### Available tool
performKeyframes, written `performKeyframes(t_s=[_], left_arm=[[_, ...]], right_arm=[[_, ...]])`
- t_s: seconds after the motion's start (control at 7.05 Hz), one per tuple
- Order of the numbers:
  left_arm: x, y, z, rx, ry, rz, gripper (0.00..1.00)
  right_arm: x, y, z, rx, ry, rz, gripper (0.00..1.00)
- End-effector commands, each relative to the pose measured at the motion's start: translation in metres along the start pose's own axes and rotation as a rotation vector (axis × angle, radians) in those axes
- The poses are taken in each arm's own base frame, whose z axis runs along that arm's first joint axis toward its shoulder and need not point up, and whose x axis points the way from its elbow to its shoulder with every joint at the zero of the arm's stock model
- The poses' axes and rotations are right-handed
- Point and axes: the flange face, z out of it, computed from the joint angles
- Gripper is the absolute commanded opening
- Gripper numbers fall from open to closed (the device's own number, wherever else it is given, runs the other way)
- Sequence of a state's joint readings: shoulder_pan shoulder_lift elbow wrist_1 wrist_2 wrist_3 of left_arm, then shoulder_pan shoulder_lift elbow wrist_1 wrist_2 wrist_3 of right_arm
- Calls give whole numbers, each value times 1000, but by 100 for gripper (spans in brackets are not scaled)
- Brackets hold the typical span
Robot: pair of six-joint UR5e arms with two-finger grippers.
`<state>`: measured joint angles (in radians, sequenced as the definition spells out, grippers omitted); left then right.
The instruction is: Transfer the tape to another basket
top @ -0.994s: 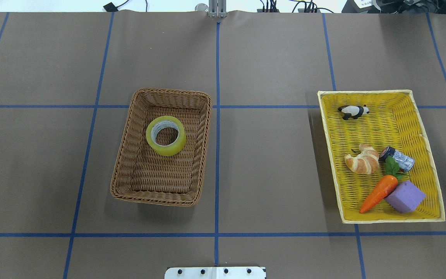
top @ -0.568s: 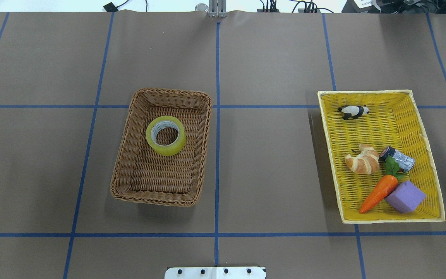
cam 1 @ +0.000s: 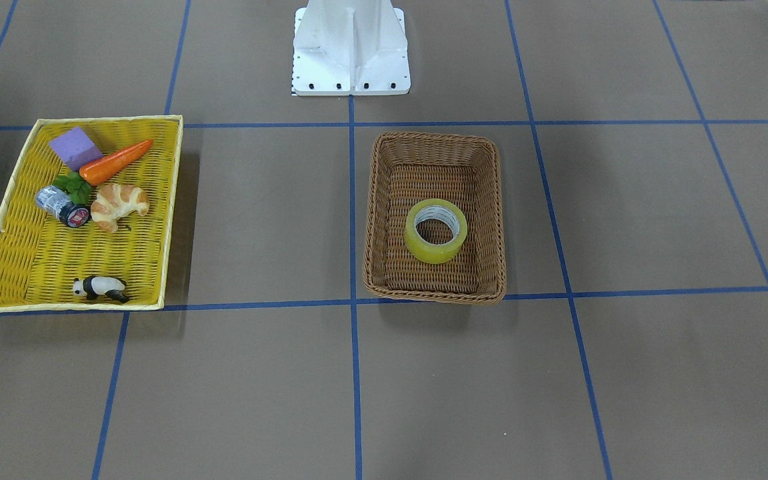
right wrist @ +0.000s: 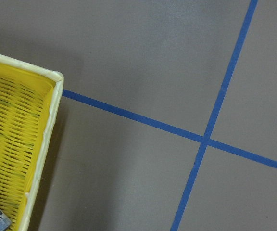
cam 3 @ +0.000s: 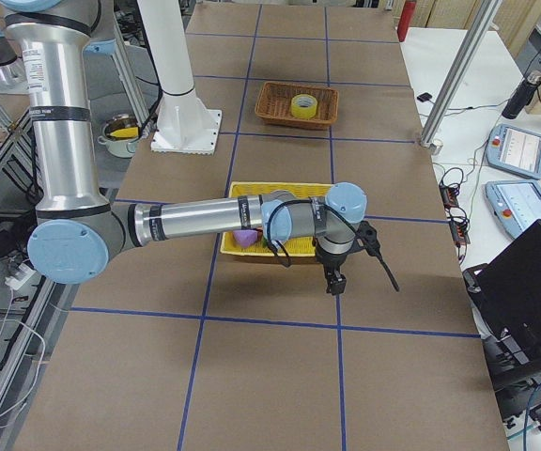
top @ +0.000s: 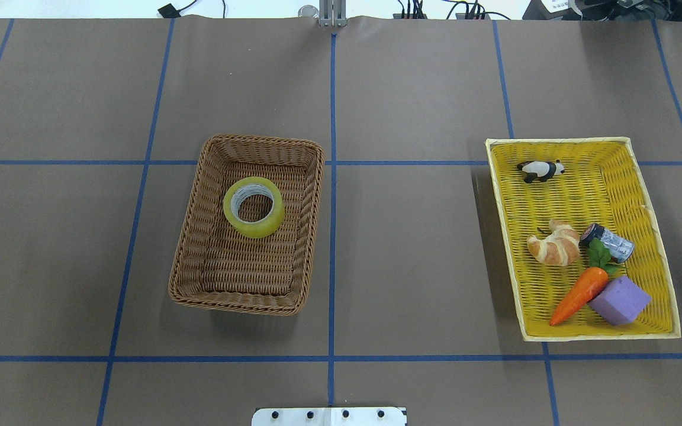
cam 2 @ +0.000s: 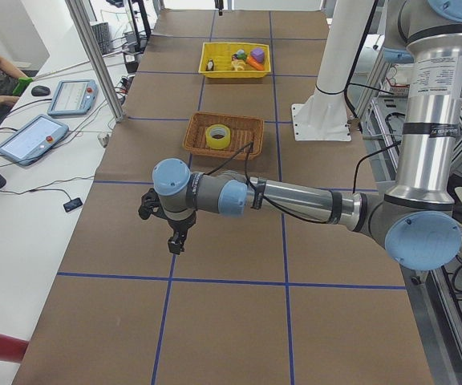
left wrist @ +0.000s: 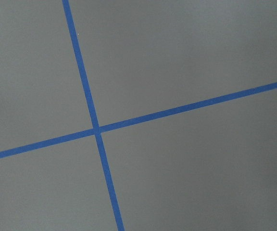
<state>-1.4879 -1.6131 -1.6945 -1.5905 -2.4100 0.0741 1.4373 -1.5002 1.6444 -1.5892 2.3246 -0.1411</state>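
Checking back across the last second from overhead: no change at all. Same tape (top: pixel 254 207) lying flat, hole up, on the floor of the brown basket (top: pixel 189 236), toward its 12 o'clock end and clear of every wall. Same yellow tray (top: pixel 655 195) well off at 3 o'clock on the counter (top: pixel 412 248), holding croissant (top: pixel 554 244), carrot (top: pixel 578 294), purple block (top: pixel 619 300), panda (top: pixel 539 170) and small silver can (top: pixel 610 242). Reading that stillness as a pause, not a carry: nothing lifted, nothing in transit, no arm over either container. Going by the layout alone, looks either like a finished drop into the brown basket or like a start not yet made; cannot settle which from here. Now for the blind spots. Left arm (cam 2: pixel 295 199) and right arm (cam 3: pixel 195 221) missing from both the overhead and the front-facing views, caught only from the counter's two ends, stretched out low with tools pointing down at the counter. Left jaws and right jaws too small to read in those end views: cannot tell whether spread or clenched. Left wrist camera giving only brown counter and a crossing of blue lines (left wrist: pixel 97 130). Right wrist camera adding one corner of the yellow tray at 8 o'clock, plus a sliver of printed label at the bottom edge, too cropped to name. From the right end, part of the tray hidden behind the near arm.
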Motion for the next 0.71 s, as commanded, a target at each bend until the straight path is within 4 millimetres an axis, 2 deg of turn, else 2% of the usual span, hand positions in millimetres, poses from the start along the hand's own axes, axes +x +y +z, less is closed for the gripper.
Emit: performKeyframes(t_s=[0.0,0.28,0.57], left_arm=[[-15,43,16,-39,-3,-36,98],[-13,42,14,-18,-2,-20,98],[-2,38,4,6,4,6,98]], right_arm=[[0,0,0,1,-4,0,100],[-1,-1,-1,2,-5,-1,100],[-2,-1,-2,4,-5,-3,100]])
